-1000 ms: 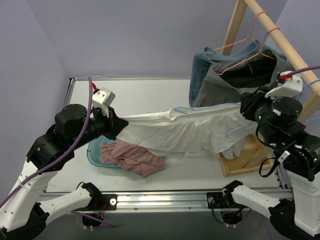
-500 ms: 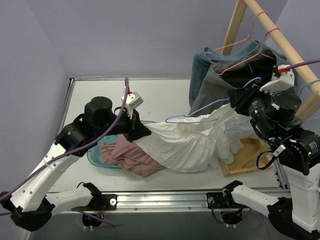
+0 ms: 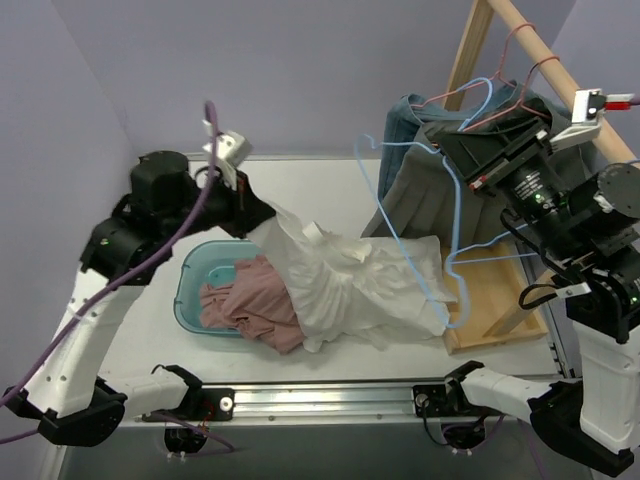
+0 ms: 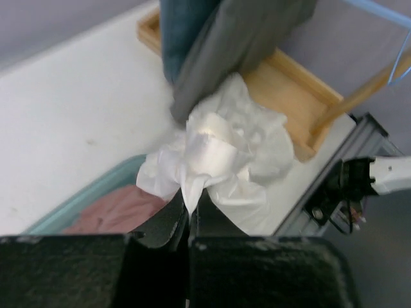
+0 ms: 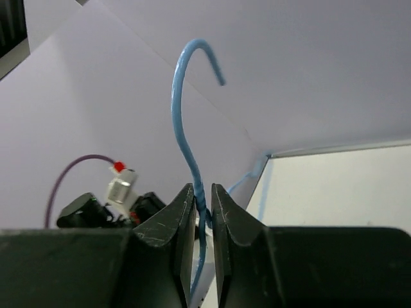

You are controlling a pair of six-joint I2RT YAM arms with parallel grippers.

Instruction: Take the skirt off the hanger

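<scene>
Left tool (image 4: 191,208) is clamped tight on one end of the white skirt (image 3: 350,280), with a tuft of cloth bunched in its grip. From that raised end the skirt slopes down and to the right. Its long axis runs across the counter (image 3: 300,190) from the left arm toward the rack's wooden base (image 3: 490,300). Most of it lies in a crumpled heap.

Its left part drapes over the right rim of the teal basin (image 3: 185,290) and over the pink cloth (image 3: 240,305) piled inside, so I see only part of that pile.

Farther back on the right, the right tool (image 5: 202,187) is closed on the neck of the blue wire hanger (image 5: 174,90), held high with the hook pointing up. The hanger's lower loop comes down close to the skirt's right end. I cannot tell whether wire and cloth are touching there.

Behind them a grey garment (image 3: 415,190) and a denim one (image 3: 398,125) hang from the rack's rail (image 3: 545,55). They crowd the space around the hanger, and the right arm hides parts of them.
</scene>
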